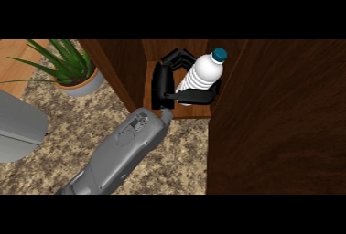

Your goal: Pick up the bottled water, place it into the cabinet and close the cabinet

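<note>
While hand (164, 82) grips bottle (201, 75), cabinet (277, 114) walls close.

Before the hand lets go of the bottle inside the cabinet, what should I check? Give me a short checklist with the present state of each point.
1. Bottled water is inside the cabinet opening: ok.
2. Bottle base rests on the shelf: cannot tell, the hand hides it.
3. Bottle stands upright: not ok, it leans with its blue cap to the right.
4. Hand is curled round the bottle: ok.
5. Cabinet door stands open, clear of the arm: ok.
6. Other hand: not in view.
</note>
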Controlling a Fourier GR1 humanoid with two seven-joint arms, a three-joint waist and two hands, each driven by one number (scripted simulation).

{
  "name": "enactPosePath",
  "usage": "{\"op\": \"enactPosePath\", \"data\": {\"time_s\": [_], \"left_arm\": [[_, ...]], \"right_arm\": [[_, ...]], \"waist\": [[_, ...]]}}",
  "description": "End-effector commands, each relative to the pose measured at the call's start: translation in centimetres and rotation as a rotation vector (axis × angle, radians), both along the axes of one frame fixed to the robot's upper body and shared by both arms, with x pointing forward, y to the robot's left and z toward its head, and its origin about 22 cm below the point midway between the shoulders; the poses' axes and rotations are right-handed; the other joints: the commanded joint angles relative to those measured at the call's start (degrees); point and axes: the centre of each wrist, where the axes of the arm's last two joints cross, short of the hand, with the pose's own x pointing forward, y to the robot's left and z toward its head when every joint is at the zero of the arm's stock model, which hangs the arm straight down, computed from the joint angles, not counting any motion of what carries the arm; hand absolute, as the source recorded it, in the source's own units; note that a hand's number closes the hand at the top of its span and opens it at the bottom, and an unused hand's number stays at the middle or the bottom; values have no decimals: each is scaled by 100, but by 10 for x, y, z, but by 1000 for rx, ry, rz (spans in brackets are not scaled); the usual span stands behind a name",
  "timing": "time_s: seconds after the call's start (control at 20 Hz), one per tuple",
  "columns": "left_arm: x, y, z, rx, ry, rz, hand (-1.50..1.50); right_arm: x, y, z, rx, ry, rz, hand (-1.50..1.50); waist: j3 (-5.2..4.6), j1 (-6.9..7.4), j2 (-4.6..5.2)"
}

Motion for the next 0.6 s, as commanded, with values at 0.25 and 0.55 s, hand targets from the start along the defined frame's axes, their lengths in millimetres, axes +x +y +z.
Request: {"op": "enactPosePath", "data": {"time_s": [0.25, 0.55], "left_arm": [[31, 28, -25, -49, 33, 95, 150], [49, 35, -31, 67, -5, 121, 150]], "right_arm": [[4, -3, 10, 96, -45, 26, -150], [3, -1, 11, 78, -58, 45, -150]], "waist": [[-2, -81, 37], [0, -102, 28]]}}
